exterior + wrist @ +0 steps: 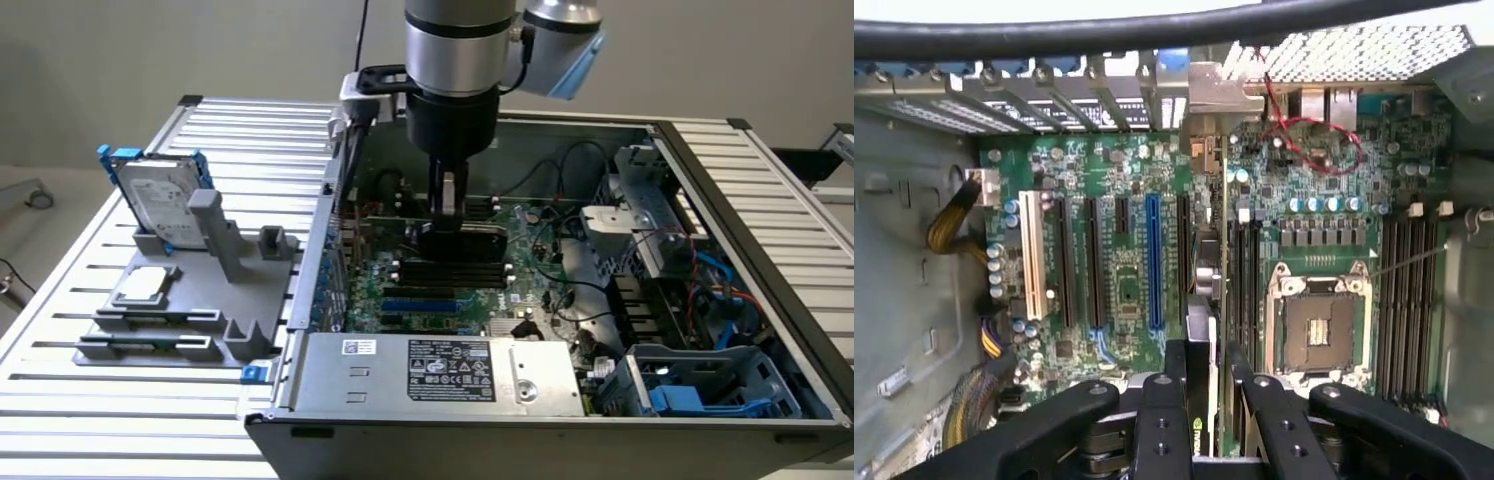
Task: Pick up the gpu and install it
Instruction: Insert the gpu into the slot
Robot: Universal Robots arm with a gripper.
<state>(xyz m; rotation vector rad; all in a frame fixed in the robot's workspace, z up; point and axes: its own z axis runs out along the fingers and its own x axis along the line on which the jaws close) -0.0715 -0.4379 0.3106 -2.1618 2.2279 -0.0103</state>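
Note:
The gpu stands on edge inside the open computer case, low over the green motherboard, with its black shroud facing the camera in the exterior view. My gripper comes straight down from above and is shut on the card's top edge. In the wrist view the gpu is a thin edge-on strip between my black fingers. It runs to its silver end bracket at the case's rear slot openings, just beside the blue slot. I cannot tell whether it sits in a slot.
Outside the case, at the exterior view's left, a grey fixture carries a hard drive in a blue frame and a square silver CPU chip. A power supply, drive cages and cables crowd the case. The CPU socket lies beside the card.

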